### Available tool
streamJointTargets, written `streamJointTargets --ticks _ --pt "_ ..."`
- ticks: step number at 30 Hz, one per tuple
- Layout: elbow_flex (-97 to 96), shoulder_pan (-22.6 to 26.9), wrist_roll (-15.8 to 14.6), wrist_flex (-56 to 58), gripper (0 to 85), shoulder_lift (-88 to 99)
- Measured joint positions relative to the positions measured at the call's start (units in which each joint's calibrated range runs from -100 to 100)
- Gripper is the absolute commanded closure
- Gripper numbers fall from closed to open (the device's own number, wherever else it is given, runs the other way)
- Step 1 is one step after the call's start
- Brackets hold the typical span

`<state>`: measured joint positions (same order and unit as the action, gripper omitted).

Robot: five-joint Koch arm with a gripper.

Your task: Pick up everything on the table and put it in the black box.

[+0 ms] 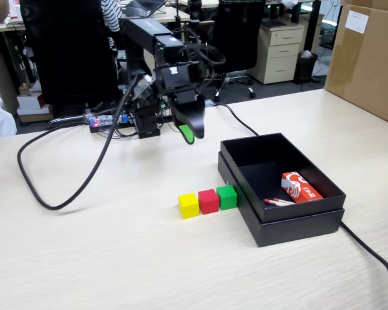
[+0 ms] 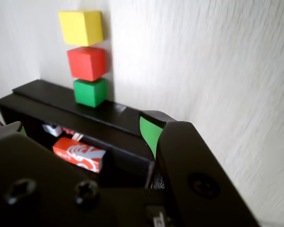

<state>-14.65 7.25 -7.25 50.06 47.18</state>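
Yellow [image 1: 188, 205], red [image 1: 208, 201] and green [image 1: 227, 197] cubes lie in a row on the table, the green one touching the black box's [image 1: 297, 226] left wall. Inside the box lie a red-and-white pack [image 1: 301, 187] and a thin red-tipped stick [image 1: 278, 202]. My gripper [image 1: 186, 129] hangs above the table, behind and above the cubes, left of the box. In the wrist view the gripper [image 2: 83, 123] is open and empty, with the box [image 2: 99, 118], the pack [image 2: 79, 153] and the green [image 2: 90, 91], red [image 2: 87, 63] and yellow [image 2: 81, 27] cubes beyond it.
A black cable [image 1: 52, 200] loops over the table's left half from the arm's base. Another cable [image 1: 368, 248] runs from the box to the right front edge. A cardboard box [image 1: 368, 58] stands at the far right. Office chairs stand behind the table.
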Motion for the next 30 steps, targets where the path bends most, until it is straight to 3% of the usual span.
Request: streamJointTargets --ticks 6,13,30 --pt "20.63 0.24 -1.95 8.67 38.3 -26.02" --pt "30.12 -0.49 -1.90 9.60 38.3 -44.53" --pt "39.16 -0.59 -1.95 9.83 42.3 -60.32"
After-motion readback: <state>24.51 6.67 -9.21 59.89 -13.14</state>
